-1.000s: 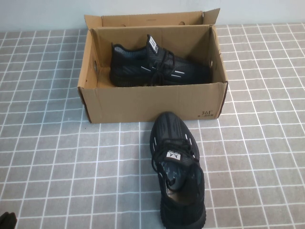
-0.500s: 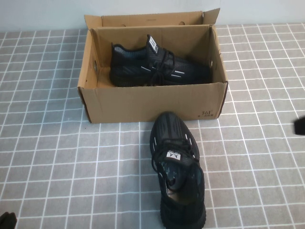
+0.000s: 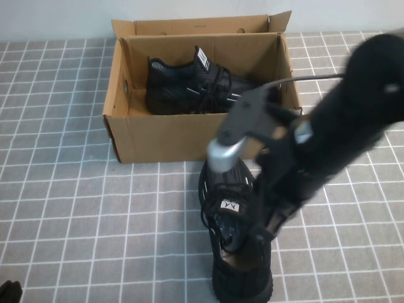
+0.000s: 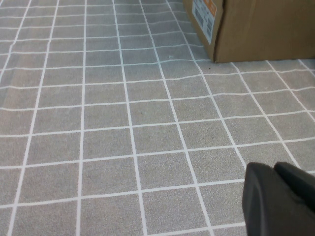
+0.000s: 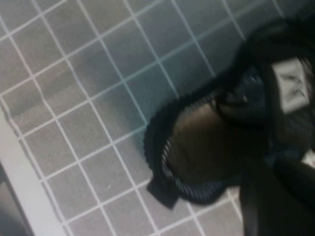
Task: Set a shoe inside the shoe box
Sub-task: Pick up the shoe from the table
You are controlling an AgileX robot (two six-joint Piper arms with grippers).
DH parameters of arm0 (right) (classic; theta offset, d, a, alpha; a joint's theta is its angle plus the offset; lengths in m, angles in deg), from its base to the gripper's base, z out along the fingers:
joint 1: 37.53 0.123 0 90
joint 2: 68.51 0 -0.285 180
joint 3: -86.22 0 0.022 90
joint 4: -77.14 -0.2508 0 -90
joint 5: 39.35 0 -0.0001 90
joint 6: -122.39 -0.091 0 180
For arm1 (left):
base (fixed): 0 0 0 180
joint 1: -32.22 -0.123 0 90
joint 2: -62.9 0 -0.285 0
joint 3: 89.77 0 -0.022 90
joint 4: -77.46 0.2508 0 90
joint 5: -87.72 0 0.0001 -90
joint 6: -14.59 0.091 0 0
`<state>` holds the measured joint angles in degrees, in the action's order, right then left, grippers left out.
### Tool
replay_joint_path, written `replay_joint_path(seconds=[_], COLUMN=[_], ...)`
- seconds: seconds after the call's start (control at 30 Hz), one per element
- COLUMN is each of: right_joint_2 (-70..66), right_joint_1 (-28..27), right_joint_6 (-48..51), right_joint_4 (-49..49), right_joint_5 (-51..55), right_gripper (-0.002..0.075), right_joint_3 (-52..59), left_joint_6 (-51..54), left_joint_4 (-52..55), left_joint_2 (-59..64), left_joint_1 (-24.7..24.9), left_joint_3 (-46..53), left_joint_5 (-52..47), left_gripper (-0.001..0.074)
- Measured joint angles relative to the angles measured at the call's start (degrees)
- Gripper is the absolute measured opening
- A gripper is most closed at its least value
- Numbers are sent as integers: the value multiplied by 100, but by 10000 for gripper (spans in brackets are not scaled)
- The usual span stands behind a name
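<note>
One black shoe (image 3: 219,188) lies on the tiled table just in front of the brown shoe box (image 3: 164,136), toe toward the box. A matching shoe (image 3: 183,91) lies on its side inside the open box. My right gripper (image 3: 257,241) hangs over the front shoe's opening, at its heel end. The right wrist view looks down into that shoe (image 5: 206,142), with the right gripper (image 5: 275,191) beside its collar. My left gripper (image 4: 273,169) is shut and empty above bare tiles at the near left corner (image 3: 9,291).
The box's flap lid (image 3: 196,26) stands open against the back wall. A corner of the box with a label (image 4: 261,29) shows in the left wrist view. Grey tiles spread to the left and right of the shoe.
My right arm has swung in from the right edge and now reaches over the shoe in front of the box. The shoes, the box and the left gripper have not moved.
</note>
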<state>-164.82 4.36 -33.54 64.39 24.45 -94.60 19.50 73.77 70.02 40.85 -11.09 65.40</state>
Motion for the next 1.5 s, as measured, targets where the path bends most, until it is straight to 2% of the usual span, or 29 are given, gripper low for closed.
replay_joint_path(seconds=[0.07, 0.23, 0.3, 0.4, 0.6, 1.0, 1.1, 1.27, 1.5], right_joint_2=[-184, -445, -540, -738, -1146, -1475, -1580, -1634, -1657], right_joint_1=[138, 170, 179, 198, 235, 235, 235, 235, 235], right_joint_6=[215, 815, 975, 1124, 1225, 1225, 1225, 1225, 1153], right_joint_4=[61, 172, 185, 267, 640, 1066, 1171, 1184, 1193], right_joint_5=[0, -228, -398, -582, -698, -1188, -1191, -1235, -1153], right_gripper=[86, 336, 401, 442, 456, 456, 435, 333, 44], right_joint_3=[-198, -379, -388, -388, -388, -392, -392, -392, -401], left_joint_6=[0, 0, 0, 0, 0, 0, 0, 0, 0], left_joint_4=[0, 0, 0, 0, 0, 0, 0, 0, 0], left_joint_2=[0, 0, 0, 0, 0, 0, 0, 0, 0], left_joint_1=[0, 0, 0, 0, 0, 0, 0, 0, 0], left_joint_3=[0, 0, 0, 0, 0, 0, 0, 0, 0], left_joint_5=[0, 0, 0, 0, 0, 0, 0, 0, 0], left_gripper=[-1, -1, -1, -1, -1, -1, -1, -1, -1])
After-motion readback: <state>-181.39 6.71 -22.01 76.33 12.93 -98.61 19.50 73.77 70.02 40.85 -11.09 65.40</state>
